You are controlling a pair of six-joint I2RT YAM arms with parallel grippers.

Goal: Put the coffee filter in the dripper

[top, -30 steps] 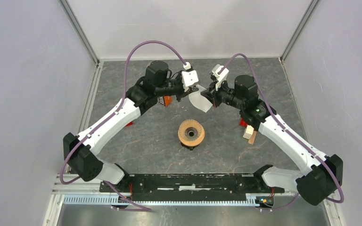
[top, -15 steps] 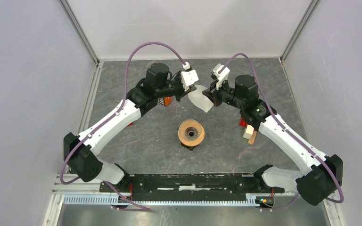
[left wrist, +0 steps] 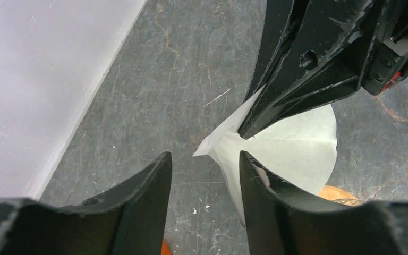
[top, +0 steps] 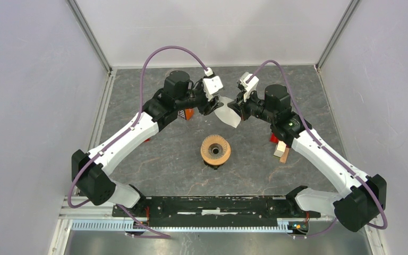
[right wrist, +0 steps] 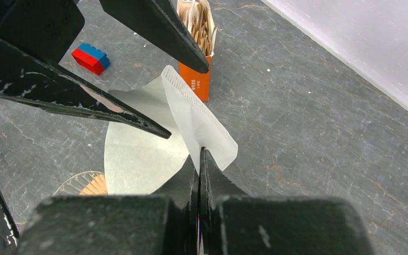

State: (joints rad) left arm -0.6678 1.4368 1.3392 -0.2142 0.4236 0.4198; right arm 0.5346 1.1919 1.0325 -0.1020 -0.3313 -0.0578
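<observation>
Grey marbled tabletop [top: 154, 164], pale walls around. Coffee filter [right wrist: 154, 143] hung in the air, its seam edge pinched in the right gripper [right wrist: 200, 154], jaws pressed flat together. Left gripper [left wrist: 203, 159] faced it, jaws spread, the filter's point between them, nothing gripped. Dripper [top: 215, 150] stood below both grippers, toward the arm bases, well apart, no paper in it. Orange box of wooden sticks sat beyond the left gripper. Judgement: left needed to take the opposite ply, ease the cone open without tearing, then descend point-first.

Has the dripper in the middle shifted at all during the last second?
No. The dripper sits in the same spot, just as far from the black rail at the near edge as before.
</observation>
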